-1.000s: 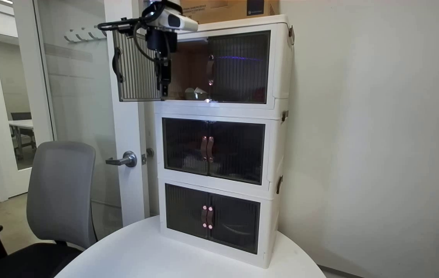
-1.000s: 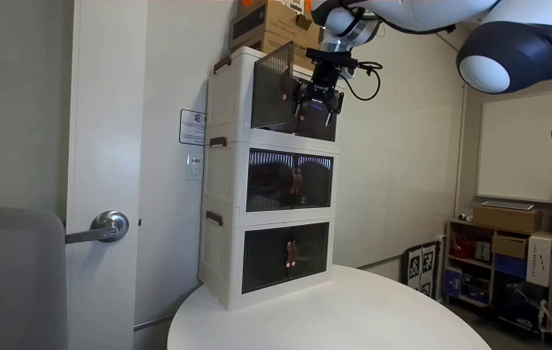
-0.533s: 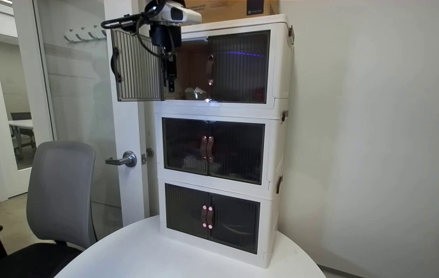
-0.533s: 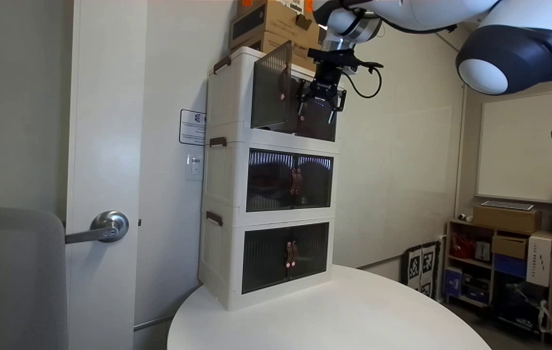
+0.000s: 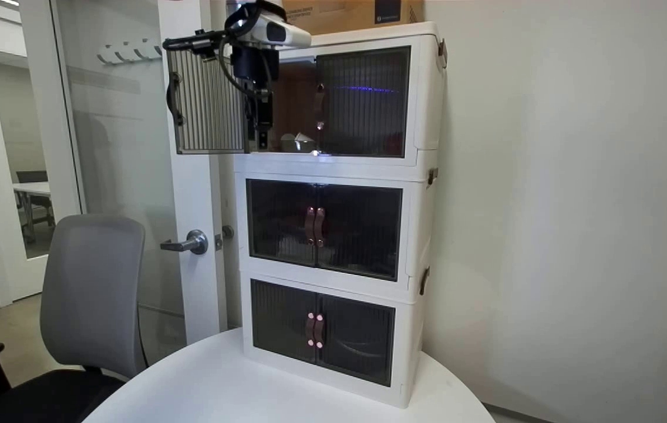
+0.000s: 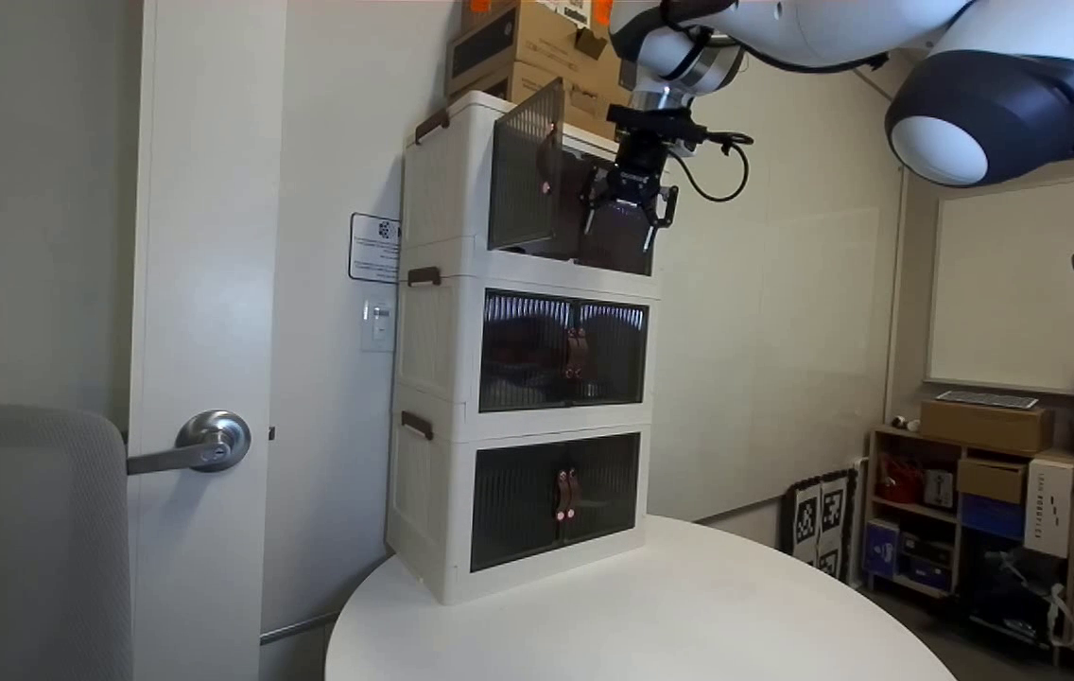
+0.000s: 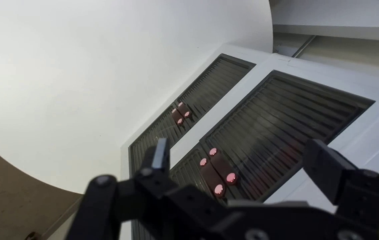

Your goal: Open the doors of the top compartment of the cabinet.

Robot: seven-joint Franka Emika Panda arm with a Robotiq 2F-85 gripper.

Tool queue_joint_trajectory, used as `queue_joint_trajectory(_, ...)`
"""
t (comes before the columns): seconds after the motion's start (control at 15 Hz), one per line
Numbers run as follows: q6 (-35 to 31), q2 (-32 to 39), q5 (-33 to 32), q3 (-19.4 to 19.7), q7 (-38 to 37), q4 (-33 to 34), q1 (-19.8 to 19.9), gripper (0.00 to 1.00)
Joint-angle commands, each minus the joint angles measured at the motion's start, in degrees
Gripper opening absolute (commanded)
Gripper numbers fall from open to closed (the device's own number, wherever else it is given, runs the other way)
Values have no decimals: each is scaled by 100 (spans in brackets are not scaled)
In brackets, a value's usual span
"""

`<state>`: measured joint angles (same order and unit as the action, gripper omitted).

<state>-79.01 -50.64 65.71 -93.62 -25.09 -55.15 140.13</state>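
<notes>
Black Robotiq gripper (image 6: 618, 236): pointing down in front of the top compartment (image 5: 292, 100) of the white cabinet (image 5: 333, 167), its fingers (image 7: 326, 170) spread wide.
White Panda arm (image 6: 821, 26): above the gripper, running off the upper edge of an exterior view.
Open ribbed door (image 5: 210, 111): just beside the gripper, jutting out from the cabinet front; in an exterior view its free edge (image 6: 559, 113) stands apart from the fingers.
Curved strap handle (image 5: 175, 100): on that door near its free edge, off to the gripper's side.
Closed ribbed door (image 5: 369, 111): behind the gripper, on the side away from the open door, with a brown strap handle (image 5: 319, 106) set vertically.
Small bowl (image 5: 301, 145): inside the top compartment, beyond the gripper; its pale contents are too small to identify.
Middle compartment doors (image 7: 286, 123): below the gripper, both closed, brown straps (image 7: 222, 165) side by side with coppery studs.
Cardboard boxes (image 6: 546, 43): on the cabinet's top, behind the gripper.
Bottom compartment doors (image 7: 219, 80): farther below the gripper, both closed.
Round white table (image 5: 216, 376): well below the gripper, bearing the cabinet.
Gray mesh chair (image 5: 95, 294): beside the table, well apart from the gripper.
Wooden shelving (image 6: 915, 509): farthest from the gripper, deep in the room.
</notes>
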Motion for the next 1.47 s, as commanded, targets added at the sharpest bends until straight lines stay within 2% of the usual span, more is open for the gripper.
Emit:
queue_joint_trajectory(0.0, 599, 2, -397, 117, 747, 118, 0, 100)
queue_joint_trajectory(0.13, 843, -64, -739, 189, 1157, 266, -6, 100)
queue_joint_trajectory(0.33, 810, -67, -1048, 123, 1848, 588, 112, 100)
queue_joint_trajectory(0.8, -61, 102, -1322, 125, 3654, 505, -12, 100)
queue_joint_trajectory(1.13, -625, 385, -1208, -112, 5038, 348, -9, 100)
queue_joint_trajectory(1.4, -788, 660, -1194, -369, 6240, 95, 1, 100)
